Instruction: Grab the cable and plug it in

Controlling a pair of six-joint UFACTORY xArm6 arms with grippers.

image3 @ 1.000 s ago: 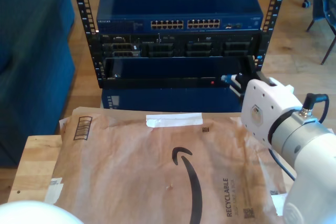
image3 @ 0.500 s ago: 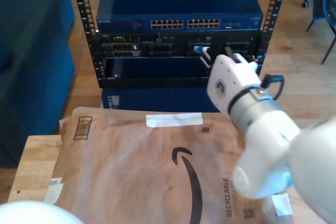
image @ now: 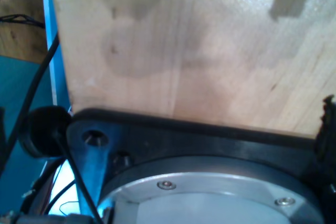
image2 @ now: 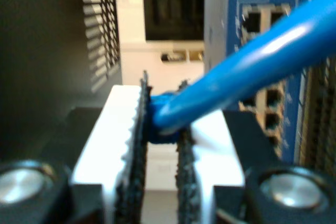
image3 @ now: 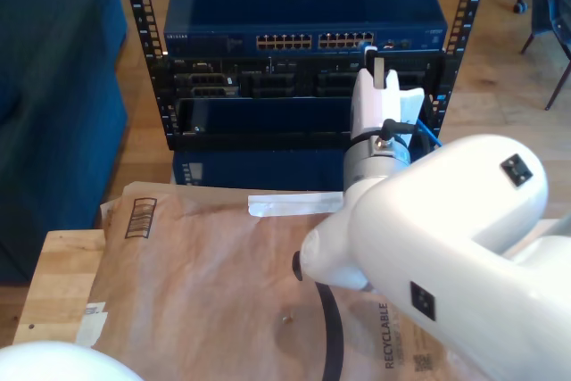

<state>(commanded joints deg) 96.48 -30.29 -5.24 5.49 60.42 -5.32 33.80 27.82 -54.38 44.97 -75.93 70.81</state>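
Currently the insertion step is in hand: the cable (image2: pixel 252 59) is already grasped and carried up to the rack. My second gripper (image3: pixel 376 67) is closed on the cable's plug end, the two ridged fingers (image2: pixel 126 135) pinching the blue boot between them, with the cord running away from the jaws toward the blue switch (image3: pixel 303 2). In the exterior view the gripper stands just in front of the switch's port row (image3: pixel 314 41), near the row's right end as that view shows it. Whether the plug tip touches a port cannot be told; the gripper hides it.

My first gripper looks down on a bare wooden table (image: pixel 199 45); its fingers are wide open.

Next move, as judged: align the plug squarely with one open port, clip side matched to the port's notch, then advance straight until it seats. A skewed approach risks the plug catching on the port edge or slipping in the grip.
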